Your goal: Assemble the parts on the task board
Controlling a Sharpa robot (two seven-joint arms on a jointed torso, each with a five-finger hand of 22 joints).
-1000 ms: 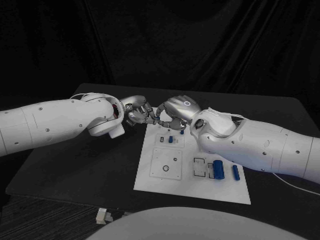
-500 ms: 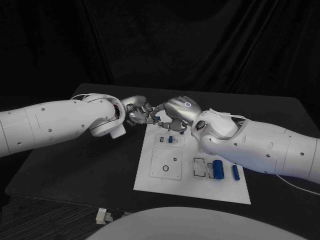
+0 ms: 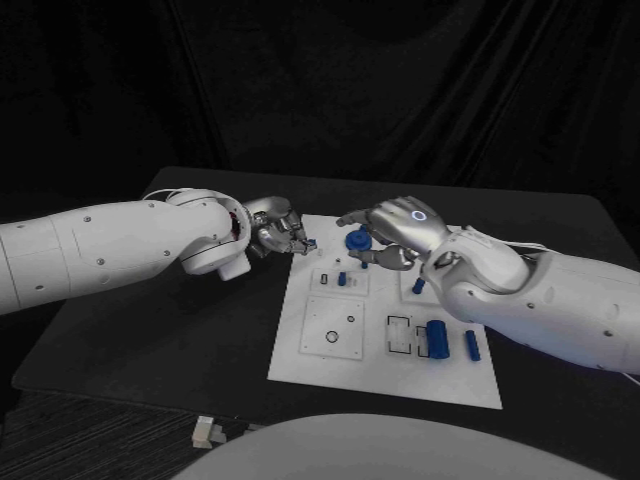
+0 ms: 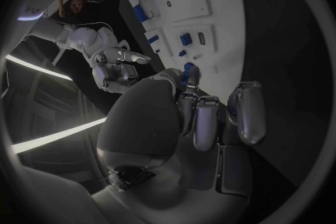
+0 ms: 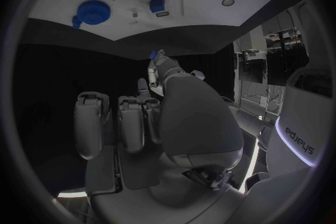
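At frame centre, my right hand (image 3: 394, 228) hovers near a round blue part (image 3: 358, 241) on the task board (image 3: 385, 375); my left hand (image 3: 280, 231), fingers curled, grasps nothing I can see.

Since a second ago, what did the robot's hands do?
The right hand pulled away from the left hand, sliding toward the robot's right over the white board. A round blue piece now shows by its fingers; it does not hold the piece. The left hand stayed at the board's far corner, and the blue pieces near the front edge did not move.
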